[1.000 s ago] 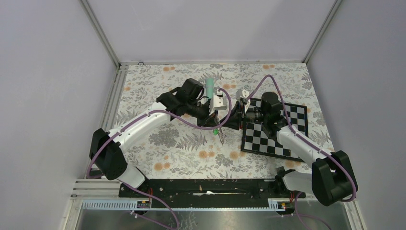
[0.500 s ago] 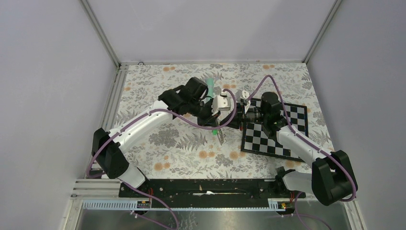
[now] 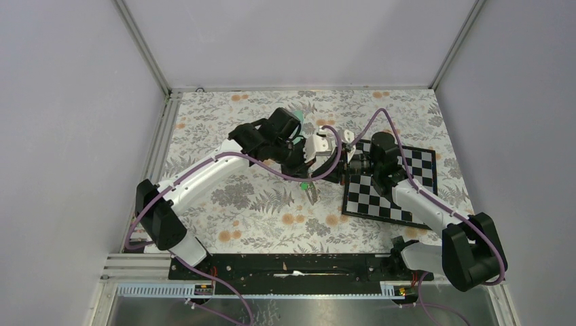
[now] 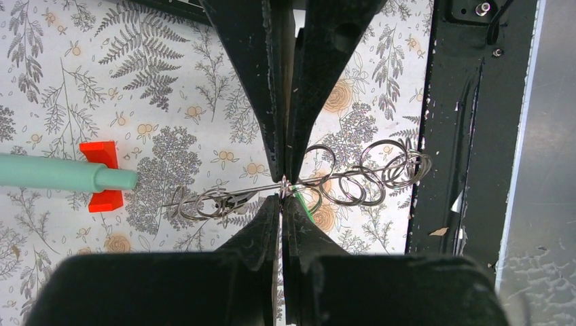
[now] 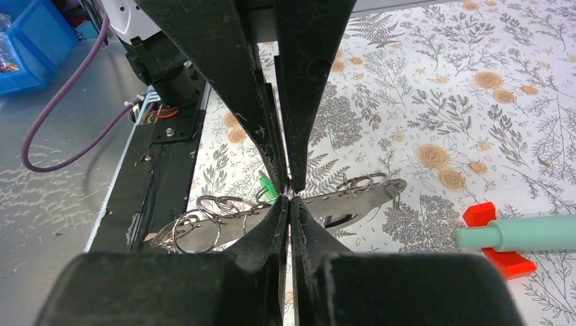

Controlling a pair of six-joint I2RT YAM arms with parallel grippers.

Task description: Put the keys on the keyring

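over the floral table [image 3: 258, 217], our left gripper [image 4: 282, 187] and right gripper [image 5: 289, 195] meet tip to tip, each pinched tight on the keyring [image 5: 326, 202]; the green key [image 3: 307, 185] dangles beneath them.

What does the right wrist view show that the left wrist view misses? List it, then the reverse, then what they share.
Right wrist only: the keyring strap's flat grey face, a blue bin, a purple cable and an arm base. Left wrist only: the chessboard's black rim; the strap there is at most a thin edge. Both: the left fingers and right fingers shut tip to tip on the wire rings, a sliver of green key head, the teal stick with its red base, the floral cloth and the black rail.
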